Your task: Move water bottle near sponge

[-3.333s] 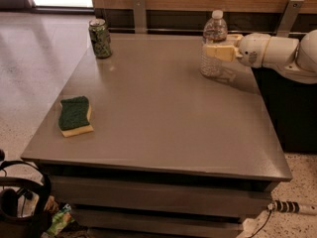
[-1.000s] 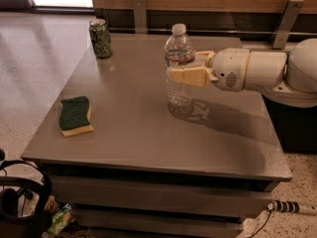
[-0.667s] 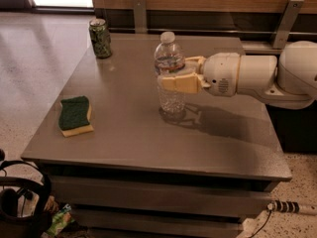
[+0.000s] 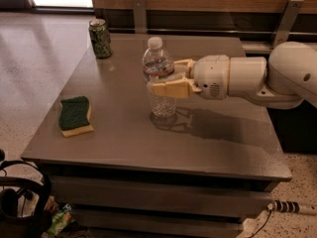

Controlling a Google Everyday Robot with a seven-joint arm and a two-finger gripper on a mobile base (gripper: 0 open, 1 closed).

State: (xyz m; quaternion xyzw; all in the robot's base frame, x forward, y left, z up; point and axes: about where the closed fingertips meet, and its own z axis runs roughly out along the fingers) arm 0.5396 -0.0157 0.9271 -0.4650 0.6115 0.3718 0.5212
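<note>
Mid-table, your gripper [image 4: 166, 78] clamps the upright water bottle [image 4: 158, 78], its 2 fingers [image 4: 171, 88] gripping; sponge [image 4: 75, 115] lies well left.

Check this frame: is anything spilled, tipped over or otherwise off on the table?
Nothing stands out. The pincer holds the water bottle upright and capped mid-table; the sponge lies flat near the left edge; the green can stands upright at the far corner. No spill shows.

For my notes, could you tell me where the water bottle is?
Camera view: the water bottle is at the table centre, clasped by the gripper; sponge at image left, can behind it.
</note>
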